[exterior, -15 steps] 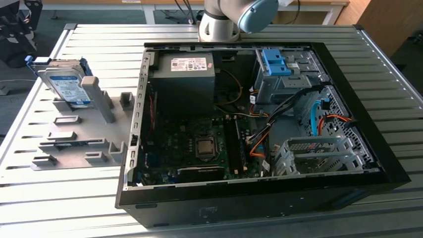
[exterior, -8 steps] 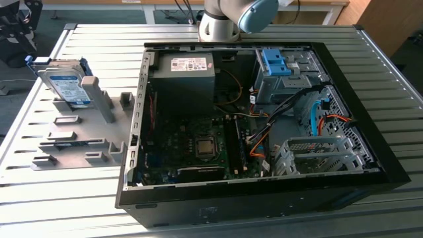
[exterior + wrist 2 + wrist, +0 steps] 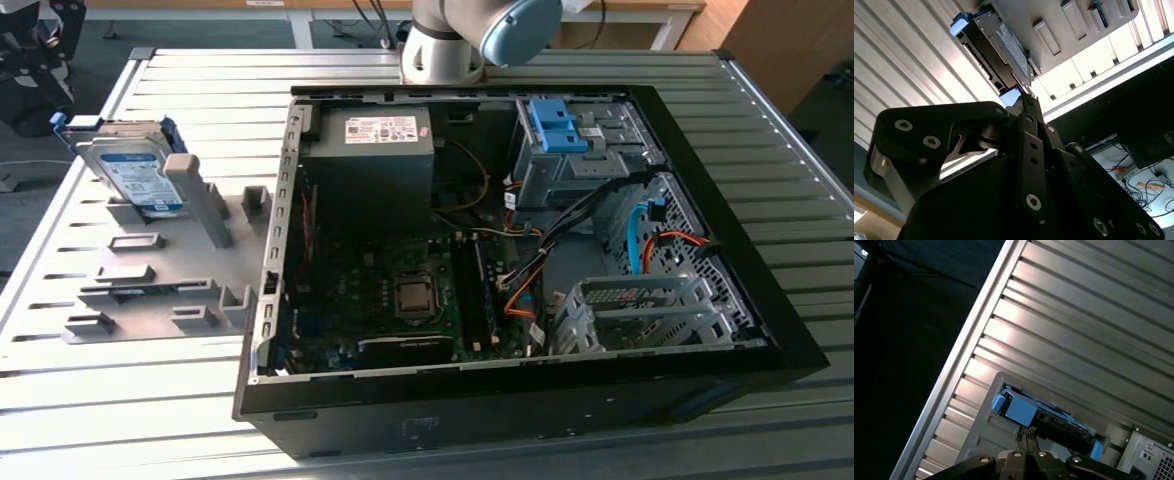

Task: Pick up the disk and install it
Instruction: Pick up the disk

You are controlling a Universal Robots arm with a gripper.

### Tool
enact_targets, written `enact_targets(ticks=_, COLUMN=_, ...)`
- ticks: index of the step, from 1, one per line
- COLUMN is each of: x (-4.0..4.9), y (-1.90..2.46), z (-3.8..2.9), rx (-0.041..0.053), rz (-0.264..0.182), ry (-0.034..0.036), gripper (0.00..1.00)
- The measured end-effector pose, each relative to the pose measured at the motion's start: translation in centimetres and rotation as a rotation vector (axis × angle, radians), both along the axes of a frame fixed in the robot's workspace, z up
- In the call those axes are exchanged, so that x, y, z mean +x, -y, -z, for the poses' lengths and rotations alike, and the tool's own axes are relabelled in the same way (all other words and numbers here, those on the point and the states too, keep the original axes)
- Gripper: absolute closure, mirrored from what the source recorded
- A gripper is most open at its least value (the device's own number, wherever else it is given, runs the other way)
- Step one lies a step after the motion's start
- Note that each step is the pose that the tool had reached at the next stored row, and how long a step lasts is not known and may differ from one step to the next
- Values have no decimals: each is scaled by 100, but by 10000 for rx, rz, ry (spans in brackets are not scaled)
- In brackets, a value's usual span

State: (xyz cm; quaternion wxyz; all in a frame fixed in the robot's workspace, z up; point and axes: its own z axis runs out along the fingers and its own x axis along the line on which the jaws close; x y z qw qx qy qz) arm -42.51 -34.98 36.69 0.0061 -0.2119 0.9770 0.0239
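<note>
1. The tool (image 3: 1025, 431) (image 3: 1025, 97) is clenched. In both wrist views its two black tips are pressed together with nothing between them.
2. It hangs over the desk (image 3: 1079, 315) and points at the disk (image 3: 1054, 422), apart from it.
3. The disk stands on its edge in a grey holder (image 3: 174, 285), with blue rails on its sides. It sits at the exterior view's left, near the open computer case (image 3: 534, 405).
4. The second wrist view shows the tool's black links and screws close up, and the disk's side with the label.
5. The first wrist view shows the disk's thin edge and a blue end piece, with the striped metal desk all around.
6. The exterior view shows the arm's thick joint (image 3: 443, 45) at the far edge of the desk, behind the case.
7. It also shows inside the case: a dark box with a white sticker (image 3: 374, 160), a dark circuit board (image 3: 400, 290), a blue bracket (image 3: 554, 125) in a metal cage, and orange and black wires (image 3: 534, 270).
</note>
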Motion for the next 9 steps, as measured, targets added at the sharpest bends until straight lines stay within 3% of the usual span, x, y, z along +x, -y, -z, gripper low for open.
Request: enact_targets(ticks=9, x=0, y=0, z=0, rx=1, rz=-813, ry=8, gripper=89)
